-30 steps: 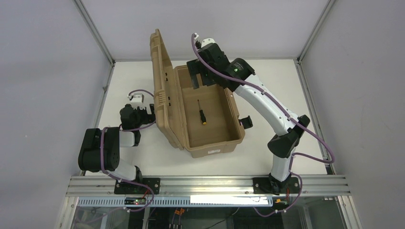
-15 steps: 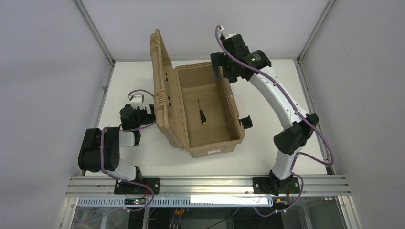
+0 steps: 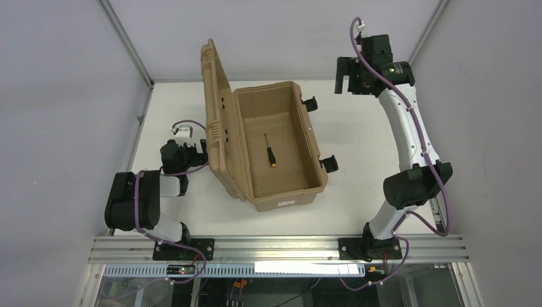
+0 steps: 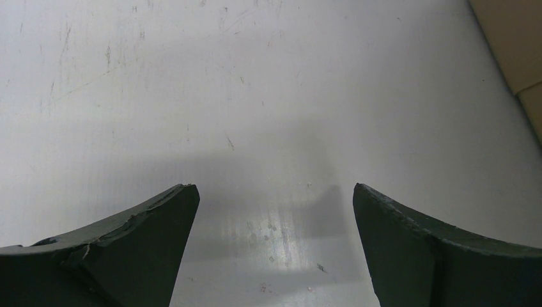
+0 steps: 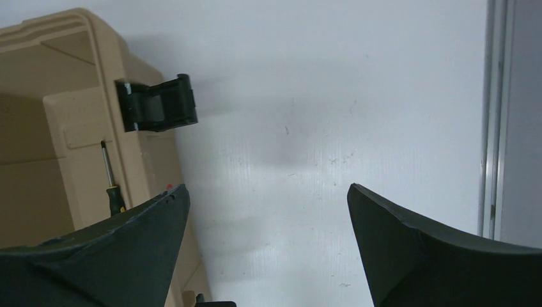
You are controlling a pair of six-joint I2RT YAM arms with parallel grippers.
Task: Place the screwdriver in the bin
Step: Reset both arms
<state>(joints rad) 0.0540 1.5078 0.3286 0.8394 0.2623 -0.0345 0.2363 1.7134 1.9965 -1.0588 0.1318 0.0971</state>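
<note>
The screwdriver (image 3: pixel 270 155) lies inside the bin (image 3: pixel 287 197), on its floor. The right claw (image 5: pixel 265 188) and the left claw (image 4: pixel 275 188) both gape wide, holding nothing. The left arm (image 3: pixel 137 201) sits near, maybe touching, the upright lid (image 3: pixel 216 115); a careless move could tip it shut.

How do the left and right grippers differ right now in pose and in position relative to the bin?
The left gripper sits low on a folded arm, beside the raised lid of the bin; the right gripper is raised on an extended arm near the far right corner of the table, clear of the bin. The left wrist view shows mostly table; the right wrist view catches the screwdriver inside the bin. Shared: both jaws open, empty.
</note>
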